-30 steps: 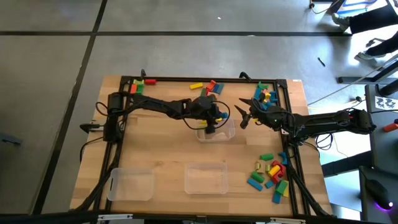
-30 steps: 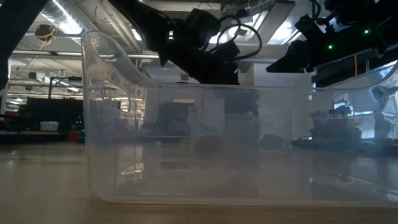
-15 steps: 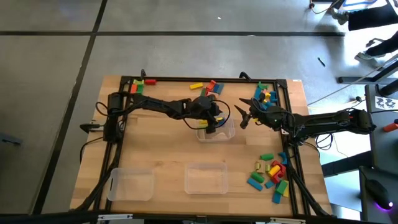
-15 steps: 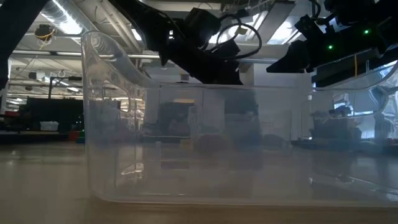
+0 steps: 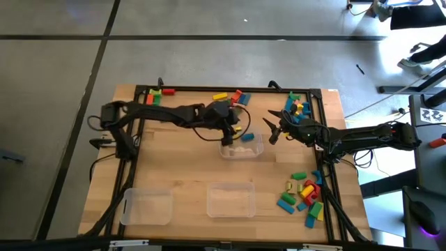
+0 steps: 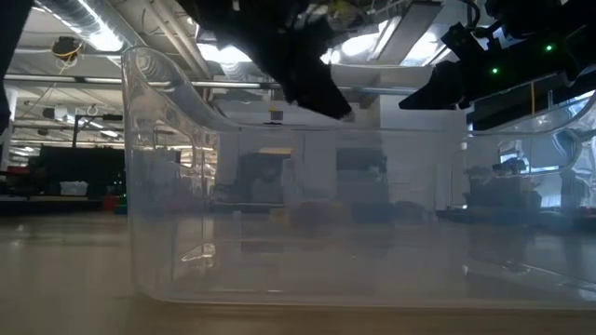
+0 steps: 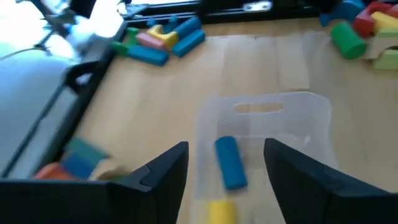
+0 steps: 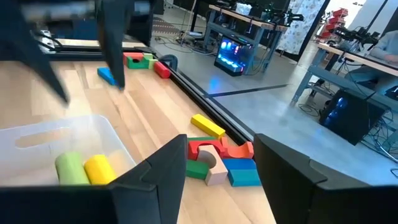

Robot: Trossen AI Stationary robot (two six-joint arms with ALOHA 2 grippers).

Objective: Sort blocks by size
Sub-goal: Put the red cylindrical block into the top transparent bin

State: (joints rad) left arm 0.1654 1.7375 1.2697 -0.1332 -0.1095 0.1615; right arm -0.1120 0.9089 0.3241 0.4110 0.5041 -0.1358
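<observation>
Inside the clear tray [image 5: 245, 148] near the middle of the table [image 5: 181, 167] lie a few blocks: a blue block [image 7: 231, 162], a yellow block [image 7: 218, 210] and a green block [image 8: 70, 168]. They are short and round like little logs. More blocks sit in heaps around the table: one heap [image 5: 297, 107] at the far right corner, one heap [image 5: 304, 196] at the near right side, some [image 5: 233, 96] along the far edge, and a few [image 5: 155, 94] at the far left corner.

The left end effector [image 5: 228, 132] hangs over the far edge of that tray. Its two fingers stand apart and nothing is between them.

The right end effector [image 5: 270, 130] waits just to the right of the tray, above the table. Its fingers are apart too, and it holds nothing.

Two more clear trays [image 5: 146, 206] sit empty near the front edge of the table.
</observation>
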